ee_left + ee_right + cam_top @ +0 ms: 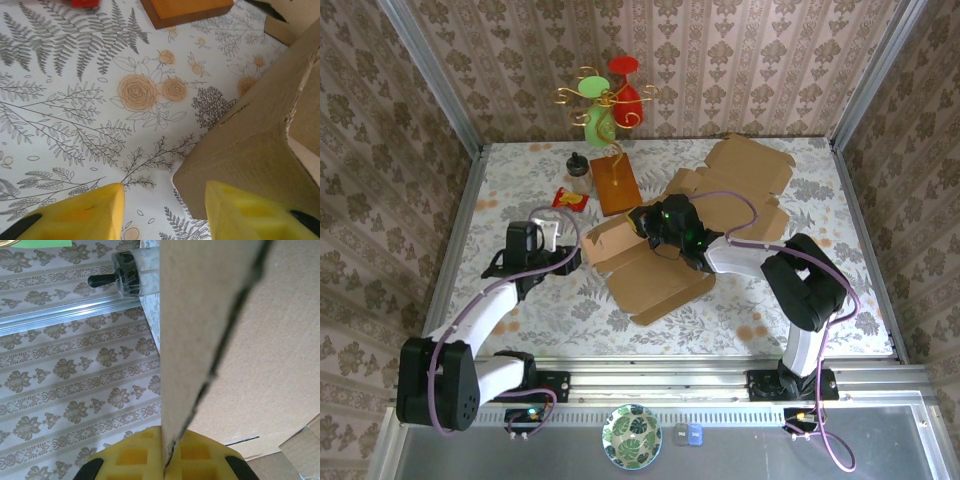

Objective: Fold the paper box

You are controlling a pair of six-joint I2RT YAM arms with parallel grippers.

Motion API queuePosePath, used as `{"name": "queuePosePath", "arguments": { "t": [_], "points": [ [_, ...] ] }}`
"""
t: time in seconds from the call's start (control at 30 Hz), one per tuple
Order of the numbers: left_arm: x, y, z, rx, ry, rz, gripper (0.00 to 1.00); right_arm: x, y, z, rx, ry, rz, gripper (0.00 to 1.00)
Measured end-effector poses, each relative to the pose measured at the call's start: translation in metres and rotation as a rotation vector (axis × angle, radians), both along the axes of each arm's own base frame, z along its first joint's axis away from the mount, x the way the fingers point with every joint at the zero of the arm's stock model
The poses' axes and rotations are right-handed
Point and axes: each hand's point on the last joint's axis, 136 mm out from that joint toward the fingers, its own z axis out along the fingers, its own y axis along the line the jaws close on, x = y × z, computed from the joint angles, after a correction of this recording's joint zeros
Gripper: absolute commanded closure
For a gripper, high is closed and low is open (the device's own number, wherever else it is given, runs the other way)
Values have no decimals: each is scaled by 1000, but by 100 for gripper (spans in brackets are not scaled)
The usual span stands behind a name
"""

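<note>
Top camera: the paper box [655, 285] lies half-flat at the middle of the table [520, 190], its long axis running from the near left to the far right. The right gripper [650, 225] sits over the box's middle, and the left gripper [568, 257] is moving just off its left flap, making it the nearer arm for that side.

Left wrist camera: the left gripper's yellow fingers are spread and empty. A raised cardboard corner [250, 145] stands ahead and to the right, touching neither finger. A short reach right would likely bring it between them.

Right wrist camera: the right gripper is pressed together on the edge of an upright cardboard wall [200, 315], which rises straight from its pads.
</note>
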Motion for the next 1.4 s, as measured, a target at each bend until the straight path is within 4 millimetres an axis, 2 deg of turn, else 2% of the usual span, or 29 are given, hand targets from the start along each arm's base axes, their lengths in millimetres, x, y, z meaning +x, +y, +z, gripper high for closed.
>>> {"name": "queuePosePath", "arguments": {
  "t": [0.27,0.8,1.1,1.4],
  "points": [
    [-6,-24,-9,26,7,-128,51,1,2,-1,7,-5,5,100],
    [-5,-56,1,77,-61,-277,60,3,1,-3,11,-3,2,100],
    [-6,-60,0,98,-71,-284,67,4,2,-3,15,-8,3,100],
    [-7,-73,3,102,-101,-317,65,5,2,-4,21,-10,4,100]
  ]
}}
